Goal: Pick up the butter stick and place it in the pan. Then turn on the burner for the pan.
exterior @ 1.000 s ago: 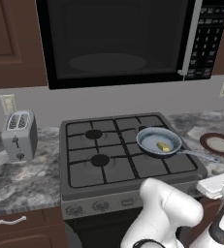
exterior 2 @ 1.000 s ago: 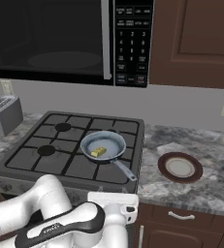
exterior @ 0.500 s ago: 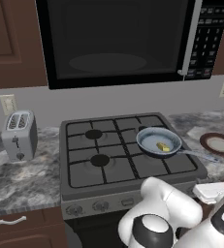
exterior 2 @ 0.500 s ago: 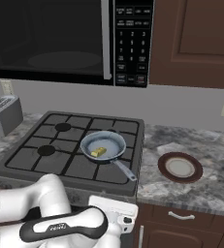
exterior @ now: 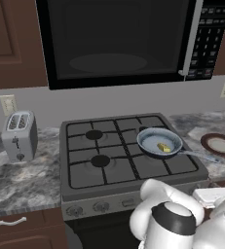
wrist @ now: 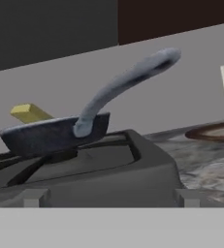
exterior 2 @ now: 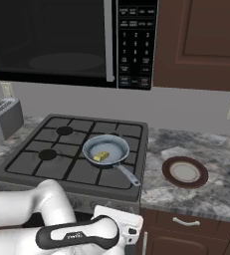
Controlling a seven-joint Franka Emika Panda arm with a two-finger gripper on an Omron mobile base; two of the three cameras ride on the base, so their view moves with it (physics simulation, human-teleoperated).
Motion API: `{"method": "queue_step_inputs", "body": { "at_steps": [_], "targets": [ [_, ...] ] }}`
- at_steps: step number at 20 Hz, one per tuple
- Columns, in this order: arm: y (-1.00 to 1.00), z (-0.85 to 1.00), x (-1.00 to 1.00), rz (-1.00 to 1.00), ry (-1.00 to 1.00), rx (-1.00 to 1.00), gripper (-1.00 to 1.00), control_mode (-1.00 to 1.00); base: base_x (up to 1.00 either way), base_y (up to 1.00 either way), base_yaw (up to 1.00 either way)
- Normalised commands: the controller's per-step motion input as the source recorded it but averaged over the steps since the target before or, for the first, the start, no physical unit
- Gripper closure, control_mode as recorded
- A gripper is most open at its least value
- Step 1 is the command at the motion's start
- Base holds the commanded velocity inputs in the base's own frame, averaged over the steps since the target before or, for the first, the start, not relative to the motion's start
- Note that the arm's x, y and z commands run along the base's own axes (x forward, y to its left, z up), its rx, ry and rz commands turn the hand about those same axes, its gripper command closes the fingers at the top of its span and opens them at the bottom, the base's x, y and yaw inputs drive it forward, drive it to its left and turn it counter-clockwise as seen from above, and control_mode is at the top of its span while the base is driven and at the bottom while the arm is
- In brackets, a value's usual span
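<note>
Butter stick (exterior 2: pixel 101 156) sits in pan (exterior 2: pixel 106 150) on stove's (exterior 2: pixel 61 164) front-right burner; plate (exterior 2: pixel 184 172) on counter right of stove; gripper jaws spread wide, holding nothing.

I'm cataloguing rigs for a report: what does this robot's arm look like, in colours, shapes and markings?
The arm has glossy white, rounded, bulbous segments. One joint ends in a dark cap. A black band with small white lettering runs along the forearm, ending in a boxy white hand.
</note>
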Motion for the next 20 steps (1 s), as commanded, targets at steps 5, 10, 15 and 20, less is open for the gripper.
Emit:
{"method": "queue_step_inputs", "body": {
  "at_steps": [5,10,15,20],
  "targets": [
    [-0.09,-0.41,0.00,0.04,-0.01,0.00,-1.00,-1.00,0.00,0.00,0.00],
    [0.00,-0.39,0.00,0.01,0.00,0.00,-1.00,-1.00,0.00,0.00,0.00],
    [-0.14,-0.29,0.00,0.00,-0.01,0.01,-1.00,-1.00,0.00,0.00,0.00],
    [-0.11,-0.07,0.00,0.00,0.00,0.01,-1.00,-1.00,0.00,0.00,0.00]
  ]
}}
